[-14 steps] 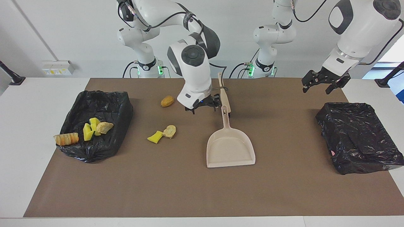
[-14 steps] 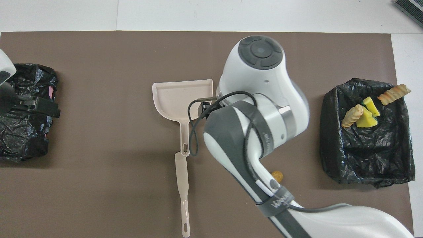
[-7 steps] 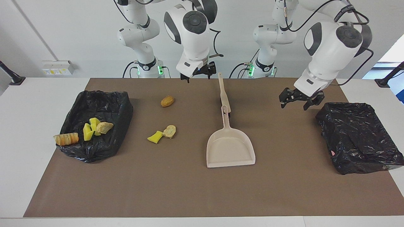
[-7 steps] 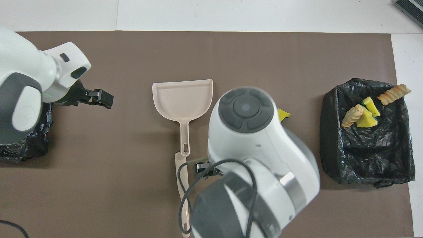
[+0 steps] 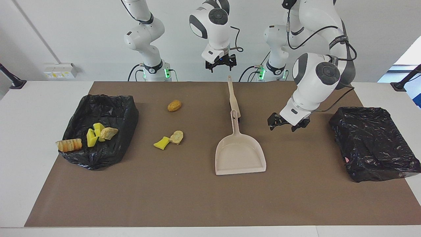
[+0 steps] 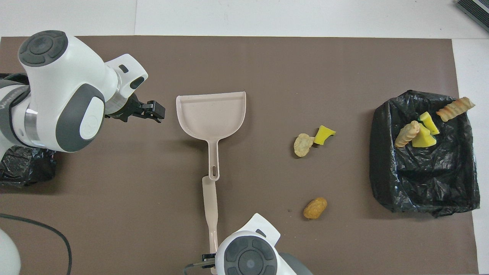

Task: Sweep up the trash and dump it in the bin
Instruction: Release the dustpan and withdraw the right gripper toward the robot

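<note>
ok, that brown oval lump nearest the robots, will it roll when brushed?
Probably. The brown oval lump looks rounded and smooth, so it may roll or veer off-line. It lies apart from the dustpan, so a long push; likely light.

Bright, even overhead room light in both views, sharp throughout, with soft short shadows under the dustpan [image 5: 240, 154] and bins, faint sheen on the black bin liner [image 5: 373, 141], and daylight glare at the facing view's right edge.
</note>
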Motion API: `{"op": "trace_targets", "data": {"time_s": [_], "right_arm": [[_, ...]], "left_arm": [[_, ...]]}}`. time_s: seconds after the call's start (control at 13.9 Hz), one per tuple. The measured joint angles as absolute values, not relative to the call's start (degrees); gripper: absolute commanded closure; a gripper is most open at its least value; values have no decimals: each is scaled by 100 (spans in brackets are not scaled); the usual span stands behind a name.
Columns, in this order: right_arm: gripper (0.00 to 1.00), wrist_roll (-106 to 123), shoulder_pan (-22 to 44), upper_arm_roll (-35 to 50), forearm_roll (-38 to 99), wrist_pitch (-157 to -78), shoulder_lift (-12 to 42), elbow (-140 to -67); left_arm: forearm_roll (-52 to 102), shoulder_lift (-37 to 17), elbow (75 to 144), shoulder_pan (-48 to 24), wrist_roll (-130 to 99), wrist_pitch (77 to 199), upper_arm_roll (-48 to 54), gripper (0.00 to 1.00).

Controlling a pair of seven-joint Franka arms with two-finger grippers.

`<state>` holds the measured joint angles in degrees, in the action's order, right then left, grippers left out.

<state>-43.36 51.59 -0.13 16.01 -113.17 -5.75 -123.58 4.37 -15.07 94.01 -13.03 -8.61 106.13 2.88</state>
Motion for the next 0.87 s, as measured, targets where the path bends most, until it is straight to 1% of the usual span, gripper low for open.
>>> {"op": "trace_targets", "data": {"time_s": [0.22, 0.43, 0.51, 0.65, 0.72, 0.79, 0.87], "right_arm": [[0, -4434, 5385, -19, 1707, -12072, -429, -12760], [0, -4758, 5700, -20, 1715, -12851, 52, -12842], [0, -4816, 5789, -18, 1715, -13004, 222, -12840], [1, -4824, 5836, -19, 1716, -13104, 385, -12836], [15, -4824, 5837, -20, 1717, -13118, 414, -12835], [24, -4824, 5839, -20, 1717, -13139, 431, -12834], [25, -4824, 5843, -20, 1717, -13143, 436, -12833]], "left_arm": [[437, -1507, 9391, -1303, -861, 10613, 287, 0], [437, -1507, 9391, -1303, -861, 10613, 286, 0], [437, -1507, 9391, -1303, -861, 10613, 286, 0], [437, -1507, 9391, -1303, -861, 10613, 286, 0], [437, -1507, 9391, -1303, -861, 10613, 286, 0], [437, -1507, 9391, -1303, -861, 10613, 286, 0], [437, -1507, 9391, -1303, -861, 10613, 286, 0]]}}
